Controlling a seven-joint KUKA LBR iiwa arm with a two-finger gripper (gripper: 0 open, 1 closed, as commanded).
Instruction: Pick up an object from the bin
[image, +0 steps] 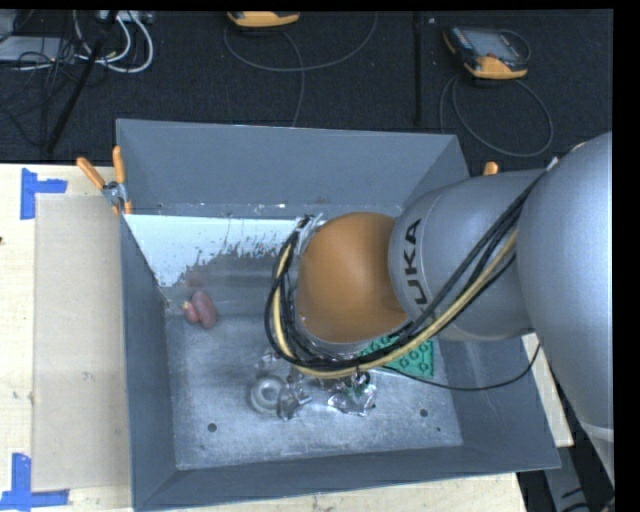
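Observation:
My gripper (306, 384) reaches down to the bin floor near the front middle, mostly hidden beneath the arm's orange dome. A small grey ring-shaped thing (265, 395) lies right at its left side. Just to its right is a shiny, crumpled clear thing (355, 398). Whether either one is between the jaws is hidden. A flat green patterned piece (414, 359) pokes out from under the arm further right.
A small pink oblong thing (201, 310) lies alone at the left of the bin floor, near the sloping back wall. The arm and its cables cover the right middle of the bin.

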